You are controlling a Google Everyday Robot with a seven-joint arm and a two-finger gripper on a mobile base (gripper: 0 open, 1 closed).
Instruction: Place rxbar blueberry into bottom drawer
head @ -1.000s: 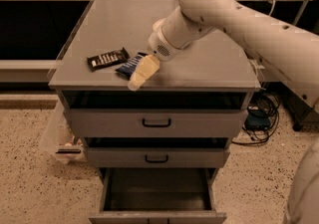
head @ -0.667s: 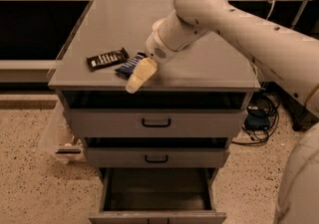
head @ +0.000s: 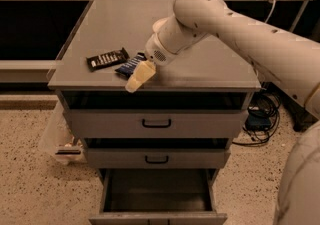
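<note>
The rxbar blueberry (head: 129, 65), a dark blue wrapped bar with white lettering, lies on the grey cabinet top (head: 200, 69) near its front edge, partly hidden by my gripper. My gripper (head: 137, 79) hangs over the bar's right end, its cream finger pointing down-left past the front edge. A black-brown bar (head: 106, 59) lies just left of the blue one. The bottom drawer (head: 157, 196) is pulled open below, with a dark inside.
The two upper drawers (head: 156, 123) with black handles are shut. My arm (head: 240, 29) reaches in from the right across the cabinet top. Cables (head: 260, 114) lie on the floor to the right, and a clear bin (head: 60, 141) to the left.
My gripper has shifted slightly left and down over the blue bar. The bars have not visibly moved.
</note>
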